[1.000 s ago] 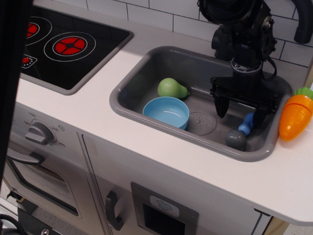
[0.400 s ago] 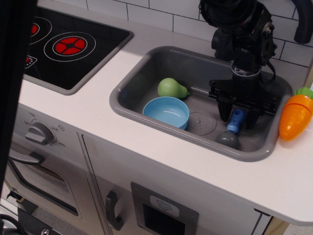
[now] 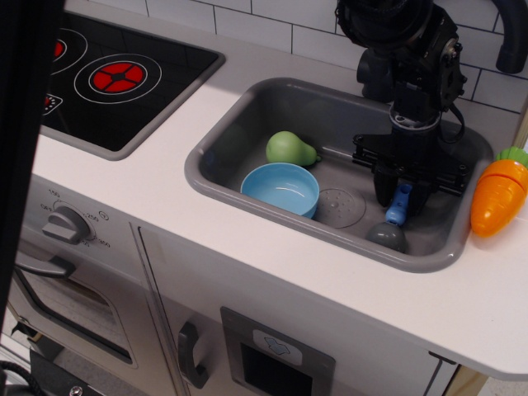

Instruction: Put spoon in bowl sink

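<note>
Observation.image: one spoon (image 3: 394,218) in jaws, one bowl (image 3: 280,189), one pear (image 3: 289,148).

In the sink (image 3: 247,115), the bowl (image 3: 280,188) sits at the left, the pear (image 3: 289,149) just behind it. The spoon (image 3: 393,220) lies at the right, under the tool (image 3: 402,196). A carrot (image 3: 497,192) rests on the table (image 3: 148,181), right of the sink; the stove (image 3: 124,78) lies left.
</note>
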Robot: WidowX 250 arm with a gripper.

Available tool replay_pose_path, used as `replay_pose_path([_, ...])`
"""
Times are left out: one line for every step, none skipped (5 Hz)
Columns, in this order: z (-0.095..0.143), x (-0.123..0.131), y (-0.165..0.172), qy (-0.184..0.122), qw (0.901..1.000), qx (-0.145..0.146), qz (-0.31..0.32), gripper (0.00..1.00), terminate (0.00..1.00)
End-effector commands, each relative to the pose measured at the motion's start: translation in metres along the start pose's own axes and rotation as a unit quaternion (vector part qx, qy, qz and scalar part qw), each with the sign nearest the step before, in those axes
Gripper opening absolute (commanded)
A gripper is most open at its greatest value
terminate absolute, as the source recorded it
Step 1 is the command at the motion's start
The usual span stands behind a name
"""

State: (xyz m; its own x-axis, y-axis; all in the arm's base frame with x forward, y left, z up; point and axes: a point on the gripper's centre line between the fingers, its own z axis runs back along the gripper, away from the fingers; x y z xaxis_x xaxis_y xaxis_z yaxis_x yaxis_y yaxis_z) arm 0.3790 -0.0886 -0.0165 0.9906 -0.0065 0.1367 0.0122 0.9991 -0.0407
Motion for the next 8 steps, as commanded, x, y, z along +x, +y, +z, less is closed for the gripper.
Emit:
replay_pose_path([0.055, 0.017, 0.016, -0.036, 0.9989, -0.028, 0.011, 0.00, 0.00])
replay_pose_path([0.067, 0.022, 0.034, -0.062, 0.9978, -0.022, 0.005, 0.00, 0.00])
replay_pose_path([0.072, 0.033, 0.057, -0.076, 0.9969, -0.020, 0.004, 0.00, 0.00])
replay_pose_path([0.078, 0.031, 0.078, -0.098, 0.9949, -0.013, -0.021, 0.00, 0.00])
replay_pose_path([0.086, 0.030, 0.091, -0.091, 0.9952, -0.026, -0.027, 0.00, 0.00])
replay_pose_path([0.093, 0.031, 0.097, -0.085, 0.9954, -0.037, -0.021, 0.00, 0.00])
replay_pose_path([0.091, 0.023, 0.104, -0.089, 0.9950, -0.039, -0.022, 0.00, 0.00])
replay_pose_path([0.093, 0.016, 0.109, -0.084, 0.9948, -0.048, -0.033, 0.00, 0.00])
